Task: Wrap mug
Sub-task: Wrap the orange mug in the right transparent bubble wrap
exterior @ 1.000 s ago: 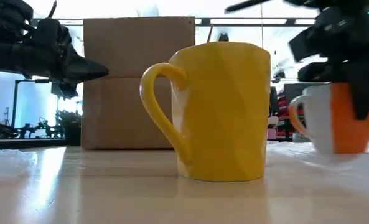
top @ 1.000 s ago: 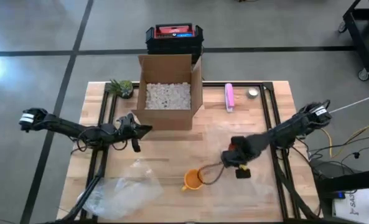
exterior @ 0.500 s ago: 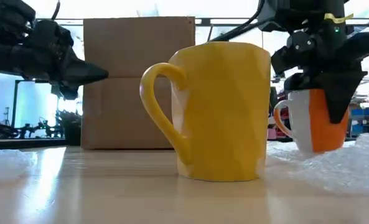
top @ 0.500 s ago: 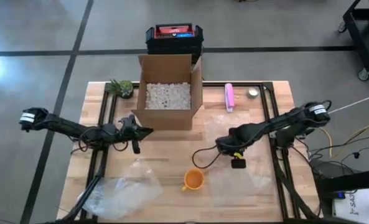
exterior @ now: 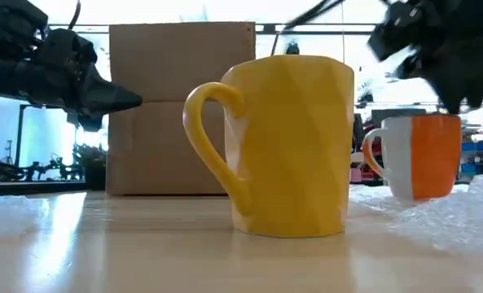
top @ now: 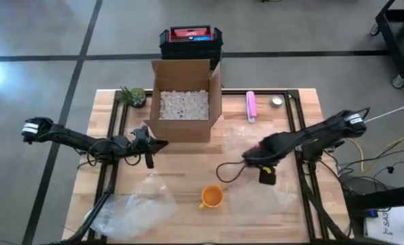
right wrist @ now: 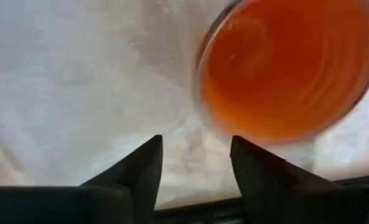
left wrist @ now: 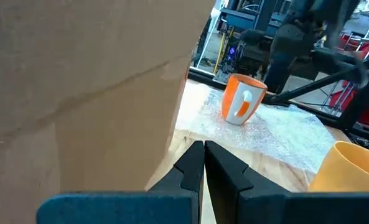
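Two mugs (exterior: 294, 146) stand on the wooden table (top: 188, 163) over grey floor (top: 38, 41)

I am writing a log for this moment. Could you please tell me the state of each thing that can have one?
orange mug: upright on the bubble wrap, released
yellow mug: upright, unwrapped
cardboard box: open, holds filler
left gripper: shut, empty
right gripper: open, above the orange mug

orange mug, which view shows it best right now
The left wrist view: the orange mug stands whole and upright on the bubble wrap, handle and white panel showing. The low view shows its side, top under the right gripper. The right wrist view sees only its blurred inside. The high view hides it.
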Robot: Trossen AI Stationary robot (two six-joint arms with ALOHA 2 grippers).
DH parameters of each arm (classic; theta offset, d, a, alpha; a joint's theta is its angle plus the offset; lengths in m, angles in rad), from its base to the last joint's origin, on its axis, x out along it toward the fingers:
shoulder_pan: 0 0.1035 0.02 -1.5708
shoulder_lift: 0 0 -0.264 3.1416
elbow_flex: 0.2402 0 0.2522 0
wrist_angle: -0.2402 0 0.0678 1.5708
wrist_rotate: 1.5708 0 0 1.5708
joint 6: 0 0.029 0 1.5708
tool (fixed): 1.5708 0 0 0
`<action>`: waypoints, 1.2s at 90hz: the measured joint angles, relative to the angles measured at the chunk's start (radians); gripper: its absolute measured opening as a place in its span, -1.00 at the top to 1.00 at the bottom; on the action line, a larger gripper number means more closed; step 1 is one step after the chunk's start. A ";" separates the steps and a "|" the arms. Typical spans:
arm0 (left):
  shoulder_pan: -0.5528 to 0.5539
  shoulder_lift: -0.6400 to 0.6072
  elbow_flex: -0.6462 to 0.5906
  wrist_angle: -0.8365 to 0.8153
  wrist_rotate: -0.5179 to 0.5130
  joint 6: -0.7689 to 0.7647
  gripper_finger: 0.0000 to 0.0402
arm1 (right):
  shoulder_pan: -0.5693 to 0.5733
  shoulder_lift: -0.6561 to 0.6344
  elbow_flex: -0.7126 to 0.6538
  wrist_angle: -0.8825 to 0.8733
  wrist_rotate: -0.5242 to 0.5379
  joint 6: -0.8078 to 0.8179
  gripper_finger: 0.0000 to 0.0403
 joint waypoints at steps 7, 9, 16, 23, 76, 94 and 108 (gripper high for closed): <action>0.000 0.001 0.000 0.000 0.000 -0.004 1.00 | 0.070 -0.066 -0.047 0.021 0.028 0.135 0.07; 0.000 0.001 0.000 0.000 0.000 -0.004 1.00 | 0.091 -0.084 -0.060 0.029 0.047 0.175 0.06; 0.000 0.001 0.000 0.000 0.000 -0.004 1.00 | 0.157 -0.138 -0.101 0.057 0.117 0.311 0.06; 0.000 0.001 0.000 0.000 0.000 -0.005 1.00 | 0.215 -0.175 -0.150 0.098 0.179 0.434 0.07; 0.000 0.001 0.000 0.000 0.000 -0.016 1.00 | 0.292 -0.114 -0.492 0.502 0.286 0.777 0.22; 0.000 0.001 0.000 0.008 0.000 -0.016 1.00 | 0.292 -0.080 -0.533 0.589 0.284 0.751 0.33; 0.000 0.001 0.000 0.009 0.000 -0.016 1.00 | 0.292 -0.086 -0.538 0.672 0.256 0.679 0.68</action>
